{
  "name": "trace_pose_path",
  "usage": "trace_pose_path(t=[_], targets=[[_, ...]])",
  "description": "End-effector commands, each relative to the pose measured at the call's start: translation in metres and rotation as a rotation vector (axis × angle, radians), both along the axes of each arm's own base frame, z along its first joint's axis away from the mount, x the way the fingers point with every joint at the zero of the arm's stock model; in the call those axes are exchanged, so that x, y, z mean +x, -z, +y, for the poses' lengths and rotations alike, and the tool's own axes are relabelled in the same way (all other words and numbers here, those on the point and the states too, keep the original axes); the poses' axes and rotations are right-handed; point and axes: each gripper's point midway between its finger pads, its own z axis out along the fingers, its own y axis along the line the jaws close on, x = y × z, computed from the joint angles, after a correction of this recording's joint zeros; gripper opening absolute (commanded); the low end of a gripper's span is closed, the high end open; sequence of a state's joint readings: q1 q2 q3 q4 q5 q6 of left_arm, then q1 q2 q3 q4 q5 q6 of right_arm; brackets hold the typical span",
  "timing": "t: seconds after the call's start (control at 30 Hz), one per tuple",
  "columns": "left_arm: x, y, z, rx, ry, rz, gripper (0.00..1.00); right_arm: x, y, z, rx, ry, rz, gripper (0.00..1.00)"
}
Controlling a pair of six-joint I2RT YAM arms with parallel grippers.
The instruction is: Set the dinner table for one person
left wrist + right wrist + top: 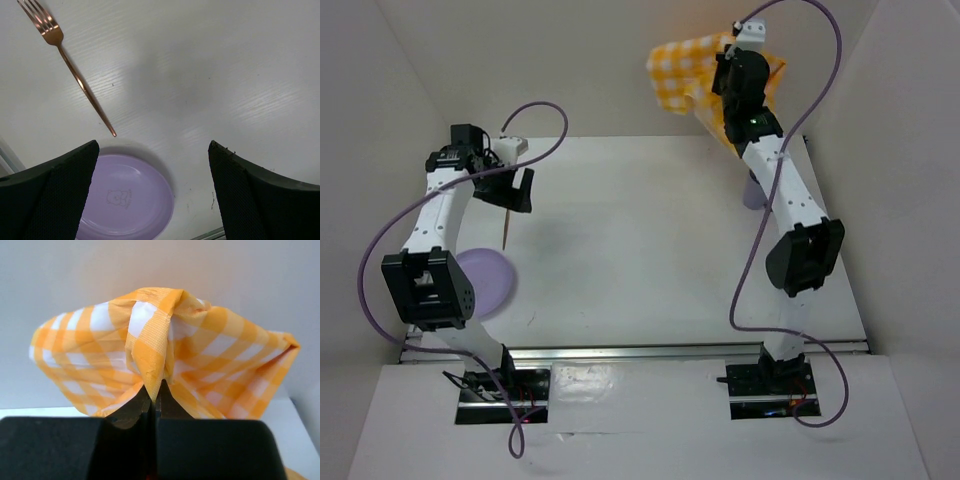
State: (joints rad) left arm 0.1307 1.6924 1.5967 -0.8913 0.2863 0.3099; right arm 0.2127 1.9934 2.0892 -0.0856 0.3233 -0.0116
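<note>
Right claw (154, 391) is clamped on a fold of the checked cloth (205, 355), held above the table (650, 250); left claw (153, 147) is spread wide over plate (125, 200) and fork (75, 75).

— How's the feed?
— Bright, even light from above. I see soft shadows on the dinner table (650, 250) and pale glare streaks in my left wrist view.
— Focus?
— The checked cloth (165, 355) is crisp; the left gripper (153, 146) edges look soft.

On tabletop (650, 250), near left: plate (125, 200); just behind plate, fork (75, 75), handle end nearest rim, tines pointing away. Far right, up above tabletop: cloth (165, 355), pinched between right fingers (210, 445)
</note>
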Motion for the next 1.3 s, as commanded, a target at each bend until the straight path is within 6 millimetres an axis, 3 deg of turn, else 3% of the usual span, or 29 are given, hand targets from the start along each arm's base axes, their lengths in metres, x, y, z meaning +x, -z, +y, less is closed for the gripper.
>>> trace_pose_path(t=[0.0, 0.07, 0.1, 0.13, 0.17, 0.2, 0.27, 0.33, 0.4, 0.43, 0.57, 0.63, 0.7, 0.73, 0.8, 0.83, 0.93, 1.07, 1.13, 1.27], targets=[[-0.013, -0.022, -0.011, -0.055, 0.029, -0.045, 0.95, -0.051, -0.082, 0.034, 0.023, -0.081, -0.176, 0.00], [-0.020, -0.029, -0.014, -0.062, 0.044, -0.059, 0.95, -0.078, -0.083, 0.061, 0.078, -0.133, -0.150, 0.00], [-0.021, -0.032, -0.017, -0.072, 0.052, -0.069, 0.95, -0.082, -0.057, 0.071, 0.082, -0.152, -0.093, 0.00], [-0.024, -0.035, -0.017, -0.072, 0.052, -0.071, 0.95, -0.091, -0.049, 0.080, 0.100, -0.172, -0.075, 0.00], [-0.026, -0.036, -0.019, -0.074, 0.067, -0.076, 0.95, -0.108, -0.054, 0.085, 0.127, -0.202, -0.081, 0.00], [-0.030, -0.041, -0.019, -0.067, 0.074, -0.089, 0.95, -0.115, -0.018, 0.104, 0.159, -0.239, -0.006, 0.00], [-0.034, -0.047, -0.019, -0.058, 0.085, -0.103, 0.97, -0.132, -0.002, 0.117, 0.205, -0.293, 0.035, 0.00], [-0.041, -0.052, -0.015, -0.043, 0.093, -0.116, 0.98, -0.144, 0.046, 0.139, 0.278, -0.352, 0.165, 0.00], [-0.046, -0.052, -0.009, -0.047, 0.085, -0.116, 0.98, -0.159, 0.080, 0.160, 0.331, -0.431, 0.281, 0.00], [-0.050, -0.047, -0.011, -0.053, 0.101, -0.097, 0.98, -0.167, 0.111, 0.174, 0.367, -0.454, 0.361, 0.00], [-0.059, -0.035, -0.023, -0.105, 0.131, -0.044, 0.98, -0.193, 0.200, 0.221, 0.371, -0.519, 0.584, 0.00], [-0.069, -0.017, -0.033, -0.134, 0.141, 0.033, 0.98, -0.206, 0.231, 0.232, 0.340, -0.474, 0.661, 0.00], [-0.076, 0.000, -0.050, -0.174, 0.174, 0.099, 0.98, -0.206, 0.239, 0.240, 0.317, -0.461, 0.678, 0.00], [-0.088, 0.017, -0.057, -0.195, 0.186, 0.166, 0.97, -0.206, 0.252, 0.239, 0.303, -0.426, 0.696, 0.00], [-0.099, 0.040, -0.070, -0.213, 0.219, 0.243, 0.97, -0.210, 0.252, 0.242, 0.314, -0.415, 0.704, 0.00], [-0.109, 0.054, -0.071, -0.204, 0.208, 0.289, 0.97, -0.211, 0.259, 0.241, 0.312, -0.414, 0.708, 0.00], [-0.107, 0.086, -0.061, -0.168, 0.124, 0.361, 0.97, -0.214, 0.258, 0.238, 0.317, -0.418, 0.698, 0.00], [-0.102, 0.121, -0.064, -0.204, 0.042, 0.496, 0.97, -0.220, 0.265, 0.235, 0.295, -0.429, 0.710, 0.00], [-0.095, 0.128, -0.069, -0.240, 0.028, 0.529, 0.97, -0.225, 0.270, 0.238, 0.280, -0.447, 0.724, 0.00], [-0.067, 0.122, -0.087, -0.289, 0.060, 0.492, 0.98, -0.232, 0.275, 0.241, 0.234, -0.467, 0.728, 0.00]])
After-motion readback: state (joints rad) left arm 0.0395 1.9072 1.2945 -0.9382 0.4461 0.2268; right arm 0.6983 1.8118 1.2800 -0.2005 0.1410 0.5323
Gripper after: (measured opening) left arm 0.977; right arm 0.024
